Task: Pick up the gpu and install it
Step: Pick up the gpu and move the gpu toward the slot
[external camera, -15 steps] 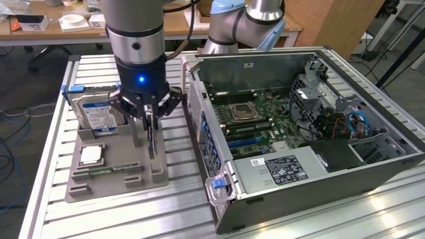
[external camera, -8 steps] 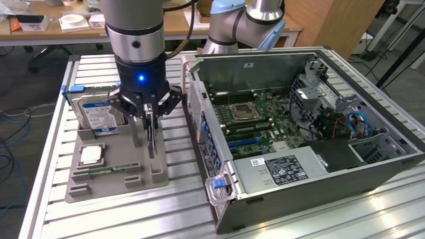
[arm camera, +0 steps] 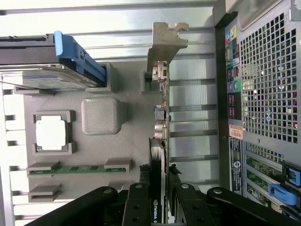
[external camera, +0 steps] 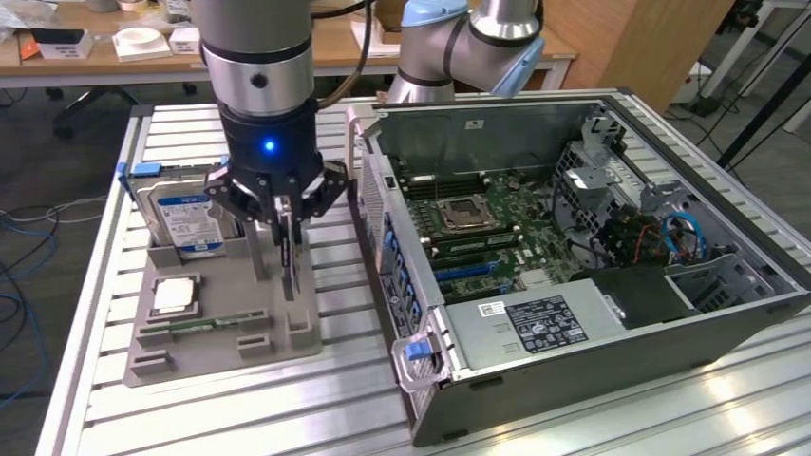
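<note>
1. Exterior view: The arm's gripper (external camera: 281, 214) reaches straight down over a grey parts tray (external camera: 222, 347) on a slatted metal table (external camera: 254, 408). Its fingers are closed against both faces of the graphics card (external camera: 292, 261). The card hangs on edge over the side of the tray nearest the open computer case (external camera: 571, 275). Its lower edge hangs in the air above the tray, clear of the slot. A hard drive (external camera: 184, 214) stands upright on the exterior view's left of the gripper, with a processor chip (external camera: 174, 296) lying flat in the tray beside it.

2. Wrist view: Seen edge-on, the graphics card (arm camera: 162, 117) lies directly between the fingers (arm camera: 136, 205) of the gripper (arm camera: 159, 207). They clamp its black cooler end, one on each face. The card's long axis runs straight away from the grip to the silver bracket (arm camera: 165, 42), parallel to the case's perforated rear panel (arm camera: 263, 94) just beside it. A memory stick (arm camera: 77, 168) rests in the tray, well apart.
</note>
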### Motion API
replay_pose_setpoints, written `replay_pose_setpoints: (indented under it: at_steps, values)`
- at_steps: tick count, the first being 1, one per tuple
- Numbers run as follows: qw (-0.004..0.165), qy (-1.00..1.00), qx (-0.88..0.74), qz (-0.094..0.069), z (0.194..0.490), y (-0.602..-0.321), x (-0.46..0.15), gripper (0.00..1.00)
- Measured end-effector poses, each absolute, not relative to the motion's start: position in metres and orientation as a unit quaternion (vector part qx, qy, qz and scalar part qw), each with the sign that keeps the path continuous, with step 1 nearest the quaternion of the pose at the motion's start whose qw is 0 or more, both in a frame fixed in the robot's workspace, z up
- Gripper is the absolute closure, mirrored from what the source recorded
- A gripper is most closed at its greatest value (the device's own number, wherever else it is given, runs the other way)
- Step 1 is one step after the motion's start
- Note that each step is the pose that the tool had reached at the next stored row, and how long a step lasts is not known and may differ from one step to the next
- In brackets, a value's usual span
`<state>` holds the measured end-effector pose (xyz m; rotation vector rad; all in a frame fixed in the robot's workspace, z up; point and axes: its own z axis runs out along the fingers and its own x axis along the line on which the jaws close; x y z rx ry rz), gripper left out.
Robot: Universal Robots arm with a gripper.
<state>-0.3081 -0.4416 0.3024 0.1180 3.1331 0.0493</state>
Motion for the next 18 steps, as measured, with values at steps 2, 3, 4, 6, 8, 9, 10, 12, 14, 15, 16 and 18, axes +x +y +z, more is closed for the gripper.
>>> replay_pose_setpoints:
  at_steps: [2,3,4,6,8,9,10,12,14,15,16,18]
  values:
    - [0.003,0.999,0.038,0.016,0.3031,-0.4416,-0.3081,0.74]
    - [0.003,0.999,0.038,0.016,0.3034,-0.4416,-0.3081,0.74]
    - [0.003,0.999,0.038,0.016,0.3037,-0.4416,-0.3081,0.74]
    - [0.003,0.999,0.038,0.016,0.3044,-0.4416,-0.3081,0.74]
    - [0.003,0.999,0.038,0.016,0.3055,-0.4416,-0.3081,0.74]
    - [0.003,0.999,0.038,0.016,0.3059,-0.4416,-0.3081,0.74]
    - [0.003,0.999,0.038,0.016,0.3063,-0.4416,-0.3081,0.74]
    - [0.003,0.999,0.038,0.016,0.3073,-0.4416,-0.3081,0.74]
    - [0.003,0.999,0.038,0.016,0.3089,-0.4416,-0.3081,0.74]
    - [0.003,0.999,0.038,0.016,0.3093,-0.4416,-0.3081,0.74]
    - [0.003,0.999,0.038,0.016,0.3100,-0.4416,-0.3081,0.74]
    - [0.003,0.999,0.038,0.016,0.3108,-0.4416,-0.3081,0.74]
